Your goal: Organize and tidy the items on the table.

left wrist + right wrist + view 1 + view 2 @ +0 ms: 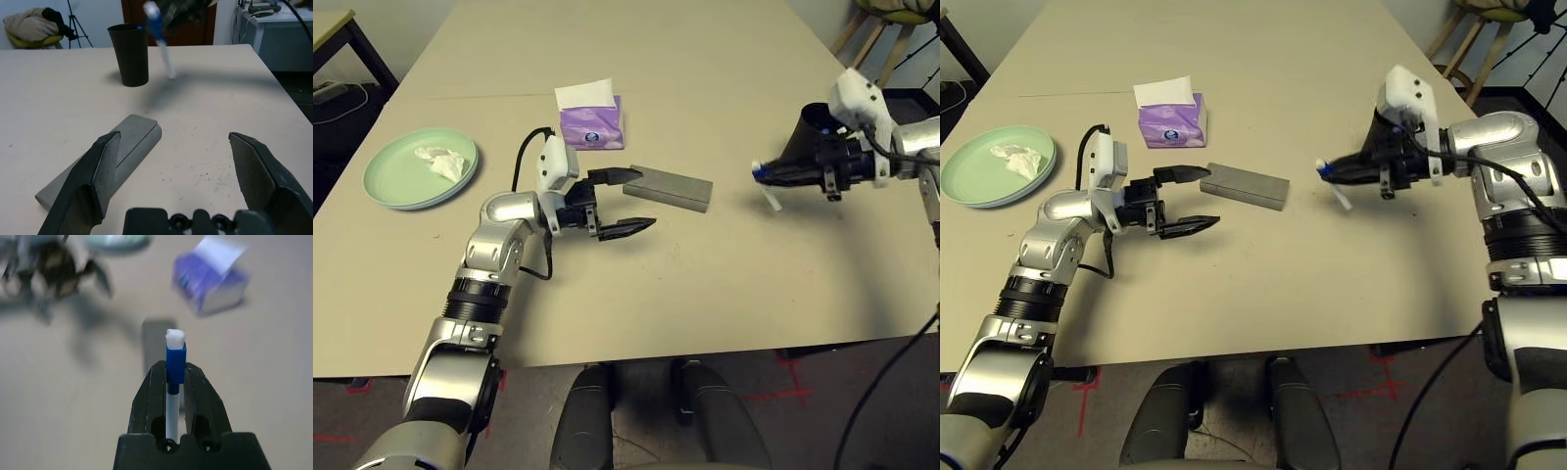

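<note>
Your right hand [1330,172] is clamped tight on a small marker [1334,183], white barrel with a blue cap, held in the air above the tabletop [1351,284]. The grip sits near the cap end, so most of the barrel hangs free below the fingers; a quick swing could let it pivot or slide out and roll across the tabletop.

The black cup [129,54] stands upright just behind that hand. If the marker is meant to go in there, watch the wrist: the cup is tall and narrow, and a knock from your forearm would likely tip it.

Your left hand [621,203] is spread wide and holds nothing, with one finger just beside the near end of the grey glasses case [669,187]. Close off-centre and you may push the case away rather than catch it.

The purple tissue box [590,118] and the green plate [386,174] with the crumpled tissue [441,162] lie well apart from both hands.
</note>
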Controlling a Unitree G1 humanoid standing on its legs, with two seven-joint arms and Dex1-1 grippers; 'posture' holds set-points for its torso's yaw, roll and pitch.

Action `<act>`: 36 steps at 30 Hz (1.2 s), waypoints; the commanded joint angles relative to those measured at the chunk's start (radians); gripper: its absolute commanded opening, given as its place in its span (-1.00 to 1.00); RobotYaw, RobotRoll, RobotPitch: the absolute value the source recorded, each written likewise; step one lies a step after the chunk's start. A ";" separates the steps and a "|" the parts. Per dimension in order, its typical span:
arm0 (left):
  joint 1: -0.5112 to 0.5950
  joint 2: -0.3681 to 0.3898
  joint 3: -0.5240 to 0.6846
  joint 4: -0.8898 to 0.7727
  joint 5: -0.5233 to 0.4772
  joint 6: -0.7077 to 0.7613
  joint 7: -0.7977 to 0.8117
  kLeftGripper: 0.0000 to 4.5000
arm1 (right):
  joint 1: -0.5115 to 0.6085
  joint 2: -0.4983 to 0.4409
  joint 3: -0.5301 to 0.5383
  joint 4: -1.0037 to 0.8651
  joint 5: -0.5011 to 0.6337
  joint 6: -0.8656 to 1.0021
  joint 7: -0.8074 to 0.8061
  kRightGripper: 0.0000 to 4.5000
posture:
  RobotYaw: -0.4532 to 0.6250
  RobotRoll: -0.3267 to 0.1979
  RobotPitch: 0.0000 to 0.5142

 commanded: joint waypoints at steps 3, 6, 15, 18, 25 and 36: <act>0.009 -0.010 0.003 -0.002 0.000 0.007 0.026 1.00 | 0.087 0.107 -0.163 -0.123 0.144 0.010 -0.225 -0.86 | 0.01 0.25 -0.54; 0.022 -0.011 0.006 -0.021 -0.004 0.013 0.042 1.00 | 0.120 0.205 -0.235 -0.183 0.175 -0.048 -0.408 -0.86 | 0.02 0.25 -0.58; 0.040 -0.006 0.001 -0.052 -0.005 0.032 0.062 1.00 | 0.077 0.275 -0.268 -0.136 0.108 -0.159 -0.766 -0.86 | 0.02 0.25 -0.63; 0.043 -0.004 0.001 -0.057 -0.004 0.036 0.062 1.00 | 0.027 0.254 -0.273 -0.107 0.091 -0.144 -0.864 -0.86 | 0.01 0.25 -0.63; 0.024 -0.007 -0.003 -0.038 0.003 0.035 0.060 1.00 | -0.074 0.169 -0.237 -0.045 0.032 0.005 -1.028 -0.86 | 0.00 0.25 -0.62; 0.025 -0.007 -0.002 -0.039 0.005 0.036 0.065 1.00 | -0.115 0.151 -0.199 0.026 -0.017 0.106 -1.122 -0.86 | 0.02 0.25 -0.60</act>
